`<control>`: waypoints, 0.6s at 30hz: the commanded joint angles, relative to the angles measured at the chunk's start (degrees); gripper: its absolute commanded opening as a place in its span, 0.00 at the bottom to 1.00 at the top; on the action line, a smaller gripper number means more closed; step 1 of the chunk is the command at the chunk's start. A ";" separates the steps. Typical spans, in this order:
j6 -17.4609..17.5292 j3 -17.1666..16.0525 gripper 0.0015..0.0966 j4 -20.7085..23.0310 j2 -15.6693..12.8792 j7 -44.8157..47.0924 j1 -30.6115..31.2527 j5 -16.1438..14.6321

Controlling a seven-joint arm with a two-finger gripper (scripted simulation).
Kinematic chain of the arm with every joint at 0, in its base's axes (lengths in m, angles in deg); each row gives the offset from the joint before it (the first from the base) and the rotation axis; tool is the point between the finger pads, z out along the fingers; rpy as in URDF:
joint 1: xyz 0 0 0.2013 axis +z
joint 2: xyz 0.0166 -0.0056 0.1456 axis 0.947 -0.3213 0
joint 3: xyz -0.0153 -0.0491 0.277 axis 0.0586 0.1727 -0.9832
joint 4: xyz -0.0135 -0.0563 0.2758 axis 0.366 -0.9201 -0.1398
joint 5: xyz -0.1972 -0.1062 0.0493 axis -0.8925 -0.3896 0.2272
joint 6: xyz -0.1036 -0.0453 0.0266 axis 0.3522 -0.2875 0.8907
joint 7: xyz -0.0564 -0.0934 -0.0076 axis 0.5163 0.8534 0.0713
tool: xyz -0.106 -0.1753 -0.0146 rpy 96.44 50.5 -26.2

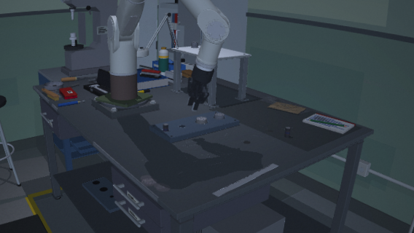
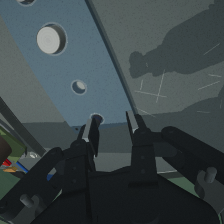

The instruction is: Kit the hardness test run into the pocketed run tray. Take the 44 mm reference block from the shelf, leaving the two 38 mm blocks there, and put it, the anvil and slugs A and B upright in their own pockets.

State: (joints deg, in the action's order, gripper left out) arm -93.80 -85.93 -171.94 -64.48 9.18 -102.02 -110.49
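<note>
My gripper [image 1: 196,103] hangs empty above the bench, just behind the blue run tray [image 1: 195,125], its fingers partly apart. A wide disc [image 1: 201,119] sits in one tray pocket, and another disc [image 1: 218,115] sits at the tray's far right corner. A small dark slug [image 1: 166,126] stands upright in a pocket at the tray's left end. A second dark slug [image 1: 288,131] stands alone on the bench to the right. Two blocks rest on the white shelf [image 1: 211,52] behind. In the wrist camera the tray [image 2: 79,68] shows a filled pocket [image 2: 48,40] and an empty hole [image 2: 78,87].
A rack of coloured rods [image 1: 328,122] lies at the right edge, beside a brown pad [image 1: 286,107]. The arm's base [image 1: 124,98] stands left of the tray. Hand tools and a red box [image 1: 68,93] lie at the far left. A metal ruler [image 1: 245,180] lies along the near edge.
</note>
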 commanded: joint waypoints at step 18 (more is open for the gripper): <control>-5.84 32.43 0.40 29.43 -4.73 21.61 28.68 32.43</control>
State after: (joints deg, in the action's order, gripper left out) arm -99.66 -53.24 -142.33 -69.34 30.94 -73.13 -77.84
